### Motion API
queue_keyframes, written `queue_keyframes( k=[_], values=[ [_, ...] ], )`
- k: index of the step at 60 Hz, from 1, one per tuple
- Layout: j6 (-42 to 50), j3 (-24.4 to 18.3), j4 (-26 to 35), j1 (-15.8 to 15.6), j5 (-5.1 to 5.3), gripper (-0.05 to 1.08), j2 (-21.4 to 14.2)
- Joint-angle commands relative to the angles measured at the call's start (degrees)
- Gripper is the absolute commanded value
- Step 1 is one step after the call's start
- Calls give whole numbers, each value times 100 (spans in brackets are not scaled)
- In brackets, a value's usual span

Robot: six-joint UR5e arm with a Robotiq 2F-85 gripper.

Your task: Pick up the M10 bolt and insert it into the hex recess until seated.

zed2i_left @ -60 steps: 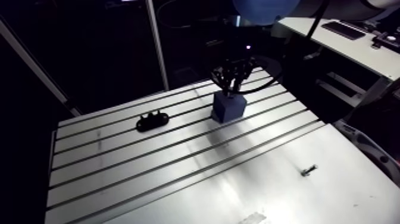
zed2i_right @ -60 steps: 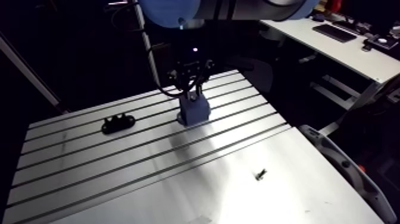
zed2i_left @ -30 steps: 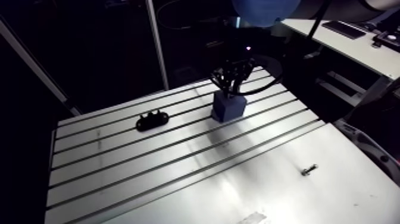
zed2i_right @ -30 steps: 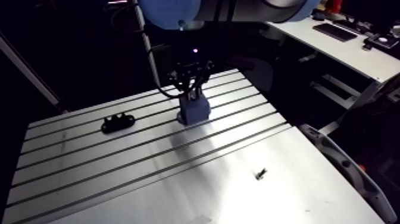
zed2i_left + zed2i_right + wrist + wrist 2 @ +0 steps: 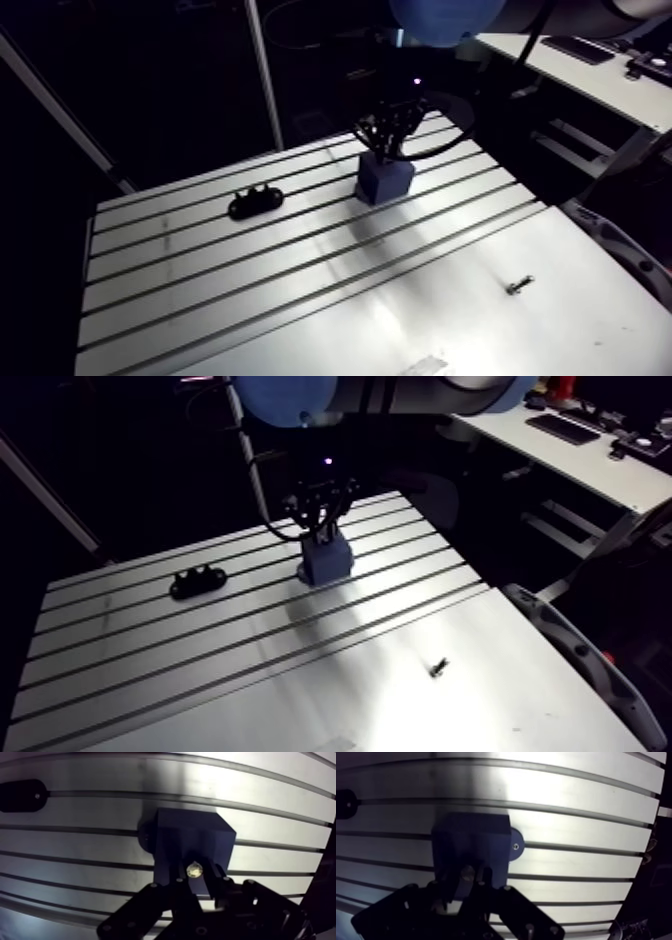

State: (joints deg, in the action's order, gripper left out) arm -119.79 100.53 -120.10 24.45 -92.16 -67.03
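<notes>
A dark blue block (image 5: 190,837) stands on the slotted table (image 5: 200,270) toward its far side. My gripper (image 5: 194,876) hangs right over the block's top, shut on a bolt (image 5: 194,870) whose shiny end shows between the fingers. The bolt points down at the block's top face, and the recess is hidden behind it. I cannot tell whether the bolt touches the block. In the arm view the gripper (image 5: 388,140) sits just above the block (image 5: 383,182).
A black clamp piece (image 5: 255,203) lies on the slots left of the block. A small loose bolt (image 5: 518,286) lies on the smooth plate at the near right. The block has a round mounting ear (image 5: 516,846) on its side.
The gripper has edged very slightly over the block, with the bolt still held. Nothing else on the table has moved.
</notes>
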Motion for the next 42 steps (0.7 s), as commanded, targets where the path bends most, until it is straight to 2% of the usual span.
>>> queue_keyframes(
  k=[1,4,42],
  values=[
    [4,15,-1,-1,1,66,2],
    [4,15,-1,-1,1,70,2],
    [-123,6,-1,-10,18,76,-7]
  ],
)
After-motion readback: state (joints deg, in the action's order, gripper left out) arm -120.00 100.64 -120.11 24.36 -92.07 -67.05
